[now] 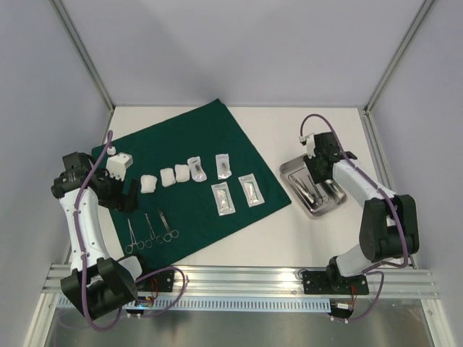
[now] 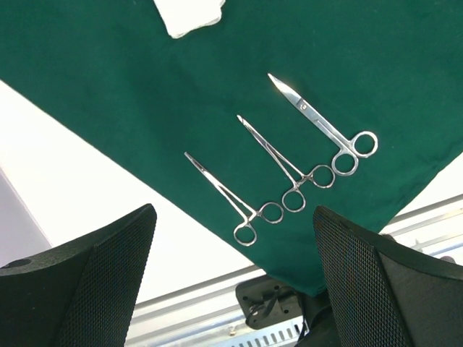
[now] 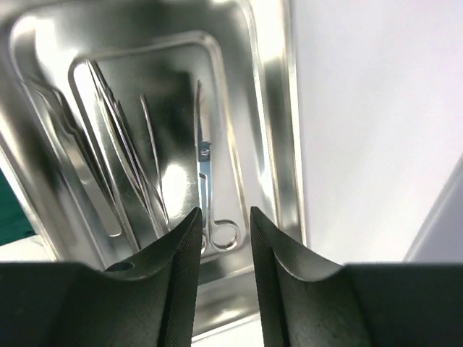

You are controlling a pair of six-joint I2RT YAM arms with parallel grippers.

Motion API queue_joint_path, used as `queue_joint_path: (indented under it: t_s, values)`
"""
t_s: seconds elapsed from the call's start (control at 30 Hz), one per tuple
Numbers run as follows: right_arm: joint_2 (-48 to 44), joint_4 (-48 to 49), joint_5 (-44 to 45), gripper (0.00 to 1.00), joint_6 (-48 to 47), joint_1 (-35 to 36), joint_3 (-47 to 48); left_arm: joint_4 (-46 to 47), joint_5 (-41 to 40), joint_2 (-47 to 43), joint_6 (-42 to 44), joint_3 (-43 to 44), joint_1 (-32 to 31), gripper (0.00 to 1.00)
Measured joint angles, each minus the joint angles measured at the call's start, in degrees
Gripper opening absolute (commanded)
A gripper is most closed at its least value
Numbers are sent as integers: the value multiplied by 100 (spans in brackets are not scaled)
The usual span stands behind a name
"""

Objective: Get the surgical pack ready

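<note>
Tray: centre right, beside cloth; scissors are seen inside. Right tool: narrowly apart, empty, poised over scissors. Left tool: wide apart. Shank should be straddled squarely before closing.

White table, pale lavender walls (aluminium-framed corners)
</note>
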Motion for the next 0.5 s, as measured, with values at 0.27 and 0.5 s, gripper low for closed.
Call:
queue_joint_path:
  t_s: [0.27, 0.5]
  values:
    - [-1353, -304, 986, 46, 1600, 1812, 1021, -35, -667, -461, 52, -514, 0, 99]
    - [-1029, -94, 1222, 44, 3440, 4212, 1322, 114, -1484, -448, 31, -1134, 0, 100]
